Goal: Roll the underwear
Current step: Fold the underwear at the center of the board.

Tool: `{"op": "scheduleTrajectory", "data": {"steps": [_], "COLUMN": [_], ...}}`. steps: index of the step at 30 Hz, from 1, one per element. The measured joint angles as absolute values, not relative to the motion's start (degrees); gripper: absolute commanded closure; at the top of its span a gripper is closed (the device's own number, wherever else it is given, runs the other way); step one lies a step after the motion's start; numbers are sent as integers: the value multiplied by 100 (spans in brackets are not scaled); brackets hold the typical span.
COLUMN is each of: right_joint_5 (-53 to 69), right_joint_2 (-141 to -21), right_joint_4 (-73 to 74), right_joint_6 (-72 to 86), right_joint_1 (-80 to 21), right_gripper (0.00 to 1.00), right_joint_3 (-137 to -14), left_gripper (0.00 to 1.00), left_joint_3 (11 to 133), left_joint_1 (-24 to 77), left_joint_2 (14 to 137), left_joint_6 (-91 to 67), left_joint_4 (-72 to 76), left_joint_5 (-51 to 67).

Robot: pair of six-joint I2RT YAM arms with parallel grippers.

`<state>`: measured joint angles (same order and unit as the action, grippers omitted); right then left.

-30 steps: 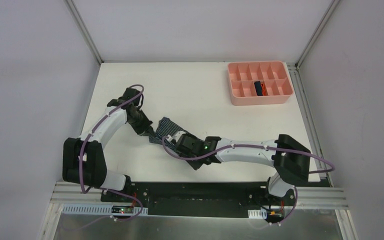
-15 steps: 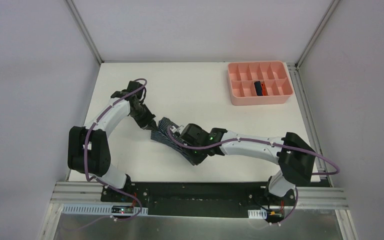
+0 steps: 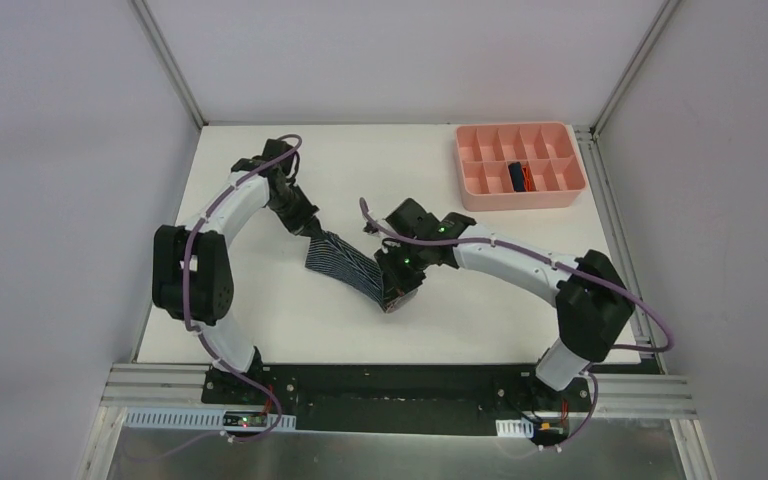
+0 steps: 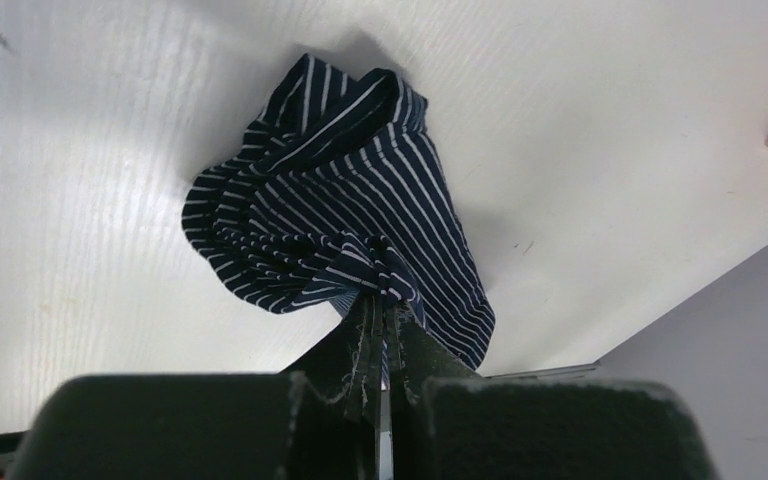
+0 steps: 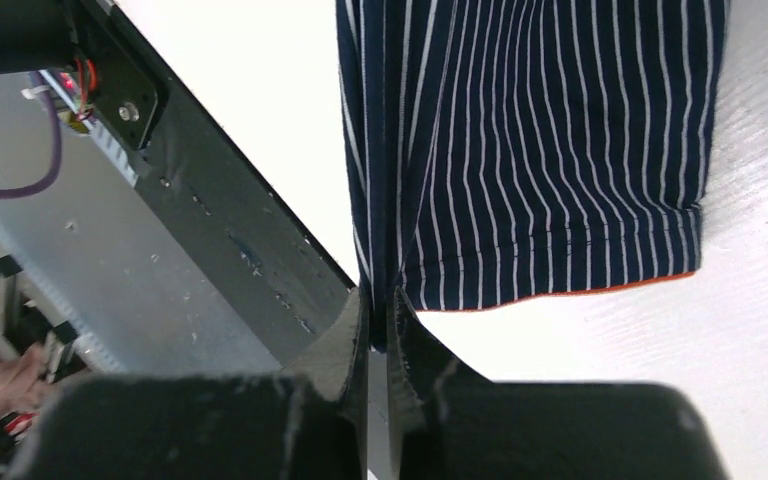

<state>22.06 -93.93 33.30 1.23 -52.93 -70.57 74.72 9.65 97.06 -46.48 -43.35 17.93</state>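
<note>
Striped dark blue briefs (image 3: 345, 262) stretch across the middle of the white table (image 3: 260, 330) in the overhead view, with the left gripper (image 3: 312, 228) pinched shut on their 10 o'clock end and the right gripper (image 3: 397, 300) pinched shut on their 4 o'clock end; a pink tray (image 3: 516, 203) sits toward 2 o'clock, with navy briefs (image 3: 518, 177) in a near-row compartment. Left wrist view: closed fingers bunch the striped cloth into a tight gather, the rest fanning toward 12 o'clock. Right wrist view: closed fingers clamp a fold at the hem, a thin orange edge running toward 3 o'clock
</note>
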Motion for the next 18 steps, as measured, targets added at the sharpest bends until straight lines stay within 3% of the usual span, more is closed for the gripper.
{"op": "scheduleTrajectory", "data": {"steps": [7,13,18], "right_joint_5": [3339,3395,2886], "right_joint_2": [-9894,-10186,-10086], "right_joint_4": [3468,3588,3500], "right_joint_6": [3,12,123], "right_joint_1": [-4622,-4445,-4609], "right_gripper": [100,98,57], "right_joint_3": [-7122,-7183,-7107], "left_gripper": [100,100,100], "left_joint_3": [8038,8259,7990], "left_joint_1": [1098,1160,1157], "left_joint_2": [10339,10643,10444], "left_joint_6": [-4563,-4543,-4434], "left_joint_4": [-4344,-4335,-4239], "left_joint_5": [1927,2014,2104]}}
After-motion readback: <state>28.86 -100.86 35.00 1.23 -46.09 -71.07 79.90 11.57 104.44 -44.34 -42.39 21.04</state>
